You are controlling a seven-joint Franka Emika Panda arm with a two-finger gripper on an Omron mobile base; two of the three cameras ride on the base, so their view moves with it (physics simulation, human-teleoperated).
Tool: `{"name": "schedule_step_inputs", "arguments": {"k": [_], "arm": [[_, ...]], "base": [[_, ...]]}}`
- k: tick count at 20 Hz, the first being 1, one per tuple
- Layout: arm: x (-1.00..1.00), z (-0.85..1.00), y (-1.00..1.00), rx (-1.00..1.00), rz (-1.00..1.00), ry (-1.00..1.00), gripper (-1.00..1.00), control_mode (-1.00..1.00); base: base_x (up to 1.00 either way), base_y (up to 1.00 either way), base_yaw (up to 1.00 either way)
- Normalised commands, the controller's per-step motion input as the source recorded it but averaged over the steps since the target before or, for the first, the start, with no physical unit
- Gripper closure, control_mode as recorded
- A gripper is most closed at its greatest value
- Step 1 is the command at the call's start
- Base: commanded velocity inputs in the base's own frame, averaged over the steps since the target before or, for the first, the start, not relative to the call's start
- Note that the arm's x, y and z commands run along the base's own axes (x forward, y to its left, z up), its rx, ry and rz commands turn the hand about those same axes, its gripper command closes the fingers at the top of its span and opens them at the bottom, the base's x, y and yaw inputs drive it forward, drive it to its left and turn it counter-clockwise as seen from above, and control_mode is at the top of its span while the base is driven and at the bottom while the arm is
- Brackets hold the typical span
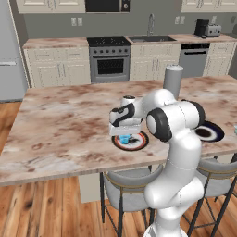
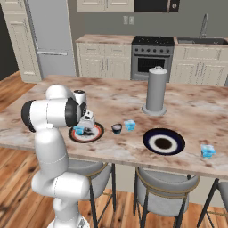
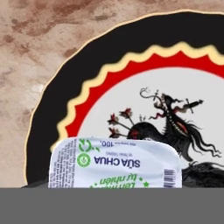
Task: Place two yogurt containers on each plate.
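- Gripper [image 1: 124,137] low over the red-rimmed plate [image 1: 138,144], at the near edge of the counter [image 1: 65,125].
- Jaws narrowed around a pale blue yogurt cup [image 1: 124,139]; in the hand view the cup's printed foil lid [image 3: 114,165] sits right at the fingertips, so apparently gripped, though finger contact itself is hidden.
- Whether the cup bottom already rests on the plate: cannot tell.
- Elsewhere: a dark cup [image 2: 116,128] and a second blue cup [image 2: 129,125] on the counter between the two plates, just beside each other; a third blue cup [image 2: 207,151] beyond the blue-rimmed plate [image 2: 163,142], near the counter's front edge.
- Blue-rimmed plate bare; red-rimmed plate carrying at most this one cup.
- Risk: letting go while above the plate, so the light cup bounces, tips or rolls off.
- Risk: cup placed toward the plate's side, so possibly little room left for a second cup without knocking the first.
- Risk: lifting away before the fingers part fully, dragging the cup along.
- Risk: the far cup near the edge, easily nudged off the counter on approach.
- Tall grey canister [image 2: 156,90] well behind, unlikely to interfere.
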Motion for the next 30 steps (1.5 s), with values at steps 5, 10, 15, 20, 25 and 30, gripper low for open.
{"name": "schedule_step_inputs", "arguments": {"k": [5,10,15,20,25,30], "arm": [[0.0,-0.04,0.02,0.0,0.0,0.0,-1.0,-1.0],[0.0,0.0,0.0,0.0,0.0,0.0,-1.0,-1.0],[0.0,0.13,0.0,0.0,0.0,0.0,-1.0,-1.0],[-0.05,0.4,-0.02,0.0,0.0,0.0,-1.0,-1.0],[-0.07,0.39,-0.37,0.0,-0.01,0.0,-1.0,-1.0],[-0.06,0.19,-0.65,0.0,-0.04,0.0,-1.0,-1.0]], "base": [[0.0,0.0,0.0],[0.0,0.0,0.0],[0.0,0.0,0.0],[0.0,0.0,0.0],[0.0,0.0,0.0],[0.0,0.0,0.0]]}}
